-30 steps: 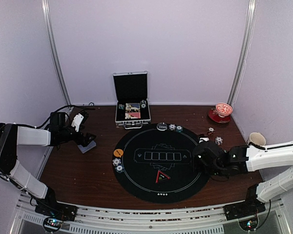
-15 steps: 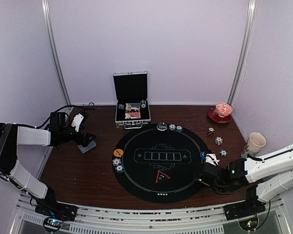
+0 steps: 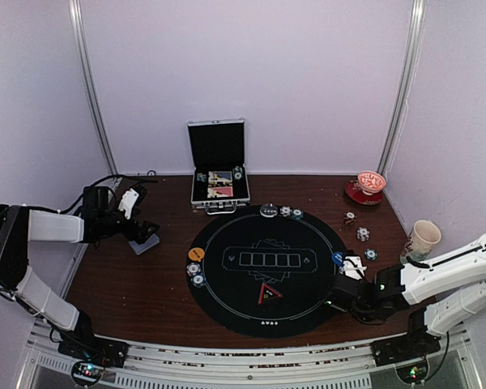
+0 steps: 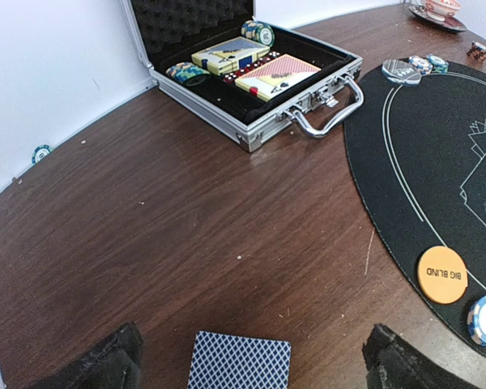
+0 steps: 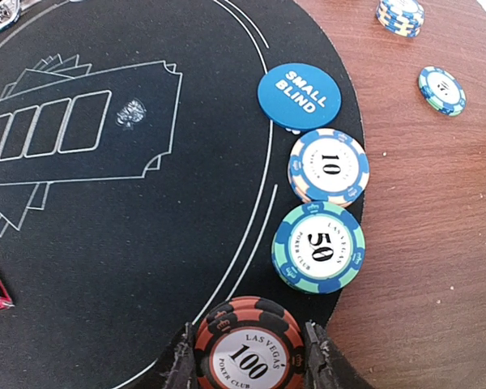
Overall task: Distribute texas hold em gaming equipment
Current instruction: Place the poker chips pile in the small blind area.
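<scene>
My right gripper (image 5: 249, 356) is shut on a red-and-black "100" chip (image 5: 249, 350), which seems to top a short stack, at the right rim of the black mat (image 5: 130, 243). Beyond it in a row lie a teal "50" chip (image 5: 317, 247), a white-and-blue "10" chip (image 5: 328, 166) and the blue small-blind button (image 5: 299, 96). In the top view that gripper (image 3: 340, 297) sits at the mat's near right edge. My left gripper (image 4: 251, 362) stands wide open over a blue-backed deck of cards on the wood, left of the mat. The orange big-blind button (image 4: 442, 275) lies on the mat's left rim.
The open silver case (image 3: 219, 188) with card boxes and chips stands at the back. Loose chips (image 3: 363, 234) lie on the wood right of the mat, near a paper cup (image 3: 422, 237) and a red dish (image 3: 366, 189). A red triangle (image 3: 268, 293) lies on the mat.
My right arm has drawn back toward the near right edge of the mat with the chip, uncovering the blue button and chips. The left arm has not moved.
</scene>
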You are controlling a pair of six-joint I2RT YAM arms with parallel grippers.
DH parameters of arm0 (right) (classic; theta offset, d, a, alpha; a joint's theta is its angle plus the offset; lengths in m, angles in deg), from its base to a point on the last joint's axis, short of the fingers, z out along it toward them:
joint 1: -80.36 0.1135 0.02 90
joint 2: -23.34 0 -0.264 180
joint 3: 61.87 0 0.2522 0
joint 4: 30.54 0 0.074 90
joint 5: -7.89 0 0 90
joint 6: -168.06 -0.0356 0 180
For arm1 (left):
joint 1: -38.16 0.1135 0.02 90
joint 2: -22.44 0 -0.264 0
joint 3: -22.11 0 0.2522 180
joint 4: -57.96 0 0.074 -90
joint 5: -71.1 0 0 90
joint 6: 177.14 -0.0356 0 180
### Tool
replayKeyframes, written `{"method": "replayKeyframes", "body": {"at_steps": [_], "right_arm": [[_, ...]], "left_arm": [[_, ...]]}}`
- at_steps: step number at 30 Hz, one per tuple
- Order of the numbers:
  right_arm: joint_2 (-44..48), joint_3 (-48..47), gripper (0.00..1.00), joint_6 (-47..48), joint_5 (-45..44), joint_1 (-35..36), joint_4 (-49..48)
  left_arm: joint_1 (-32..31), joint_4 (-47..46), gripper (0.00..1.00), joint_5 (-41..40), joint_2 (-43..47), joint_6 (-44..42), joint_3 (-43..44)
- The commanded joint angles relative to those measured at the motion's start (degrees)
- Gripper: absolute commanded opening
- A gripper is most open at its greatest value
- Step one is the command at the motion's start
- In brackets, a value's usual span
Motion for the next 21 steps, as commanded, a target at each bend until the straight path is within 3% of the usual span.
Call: {"method": "replayKeyframes", "body": {"at_steps": [1, 21], "right_arm": [[-1.6, 0.2, 0.30, -0.4, -2.4, -0.3, -0.4], [-4.9, -2.1, 0.54, 0.0, -2.5, -0.4, 0.0]], "left_arm": [[0.2, -1.8, 0.98, 0.2, 0.6, 0.3, 0.8], [0.2, -1.7, 0.98, 0.2, 0.5, 0.3, 0.8]]}}
